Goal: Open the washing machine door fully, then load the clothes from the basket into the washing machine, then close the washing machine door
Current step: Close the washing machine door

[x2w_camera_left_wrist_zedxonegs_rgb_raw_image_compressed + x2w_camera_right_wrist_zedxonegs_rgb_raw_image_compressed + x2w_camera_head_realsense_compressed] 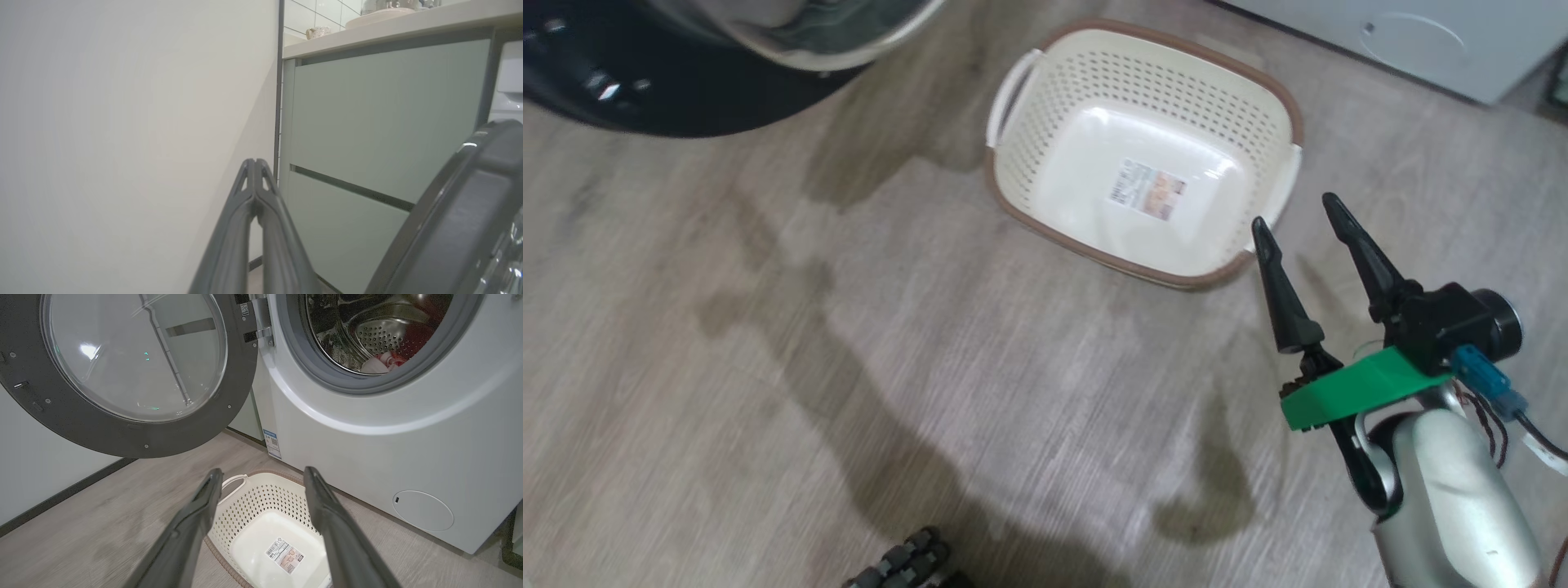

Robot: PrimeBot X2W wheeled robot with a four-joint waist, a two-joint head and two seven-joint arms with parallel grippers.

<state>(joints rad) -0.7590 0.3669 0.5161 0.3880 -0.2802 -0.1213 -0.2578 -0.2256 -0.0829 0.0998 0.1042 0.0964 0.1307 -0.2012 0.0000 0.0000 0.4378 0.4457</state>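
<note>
One right gripper [1293, 209] spread near basket [1143, 42], left gripper [255, 161] pressed together beside door [453, 216], cabinets [388, 110] behind

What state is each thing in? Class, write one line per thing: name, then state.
washing machine door: swung wide open
washing machine: opening uncovered
clothes: lying inside the drum
basket: upright on the floor, empty but for its label
left gripper: shut, holding nothing
right gripper: open, holding nothing

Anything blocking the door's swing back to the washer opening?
Nothing visible. The clothes lie inside the drum, behind the gasket; the empty basket sits on the floor, lower than the washing machine door.
</note>
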